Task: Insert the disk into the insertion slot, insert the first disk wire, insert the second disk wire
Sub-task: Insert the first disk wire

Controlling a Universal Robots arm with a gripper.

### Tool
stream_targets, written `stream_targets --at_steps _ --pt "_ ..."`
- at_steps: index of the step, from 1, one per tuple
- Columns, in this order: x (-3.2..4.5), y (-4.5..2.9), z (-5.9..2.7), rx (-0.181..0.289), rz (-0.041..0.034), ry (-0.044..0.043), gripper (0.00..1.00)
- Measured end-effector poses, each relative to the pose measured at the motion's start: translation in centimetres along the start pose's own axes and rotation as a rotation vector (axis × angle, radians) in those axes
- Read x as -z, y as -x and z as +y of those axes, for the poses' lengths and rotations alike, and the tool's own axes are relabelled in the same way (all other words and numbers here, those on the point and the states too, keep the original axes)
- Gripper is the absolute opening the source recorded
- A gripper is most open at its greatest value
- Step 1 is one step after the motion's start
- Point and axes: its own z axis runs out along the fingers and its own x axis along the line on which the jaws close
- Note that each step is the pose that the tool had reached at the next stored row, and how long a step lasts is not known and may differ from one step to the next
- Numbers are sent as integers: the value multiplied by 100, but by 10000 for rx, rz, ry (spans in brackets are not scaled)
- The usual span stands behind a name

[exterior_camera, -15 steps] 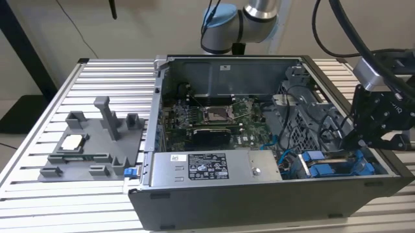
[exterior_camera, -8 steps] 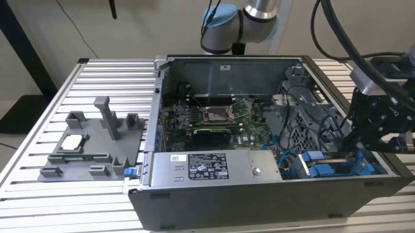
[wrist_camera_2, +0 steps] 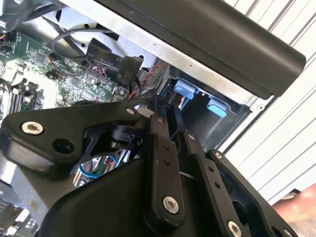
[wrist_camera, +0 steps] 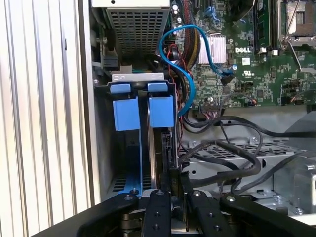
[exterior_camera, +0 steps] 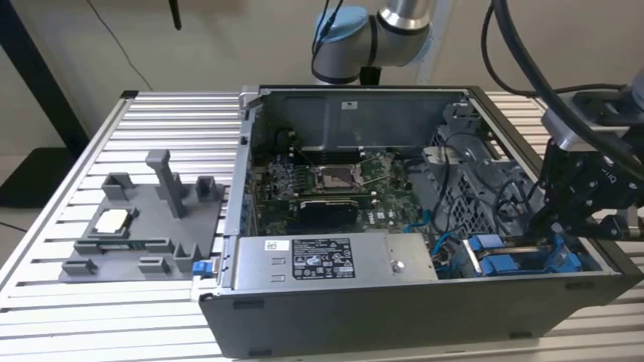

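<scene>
The gripper (wrist_camera: 177, 175) looks clenched on the black connector of a disk wire, near the disk (wrist_camera: 166, 145), which stands on edge in the insertion slot (wrist_camera: 138, 77) beside a blue tab (wrist_camera: 126, 114). The disk is probably heavy, rigid and shock-sensitive, best held by its narrow sides.

Matt black gripper (wrist_camera: 177, 173), smooth blue plastic rails (wrist_camera: 126, 113), grey metal insertion slot (wrist_camera: 102, 148).
</scene>
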Motion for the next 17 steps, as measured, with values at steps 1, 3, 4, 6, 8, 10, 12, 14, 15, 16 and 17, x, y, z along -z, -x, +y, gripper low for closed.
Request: stream_targets --at_steps 1,3,4,6,8,10,12,14,15,16,17 --pt "-3 0 0 -1 0 0 19" --pt "-7 0 -3 0 0 0 19" --pt "-10 -1 -4 0 -1 0 19" --pt "-15 -1 -14 0 -2 0 19" --pt "-19 -1 -15 -1 1 0 19" --pt "-31 -2 -16 0 0 0 19" --pt "-54 -4 -17 1 -2 0 19" --pt "-78 -7 -18 1 7 -1 19" --pt "-87 -8 -18 0 13 -1 19" --pt "-91 -8 -18 0 9 0 19" --pt "-99 -9 -18 0 -5 1 19"
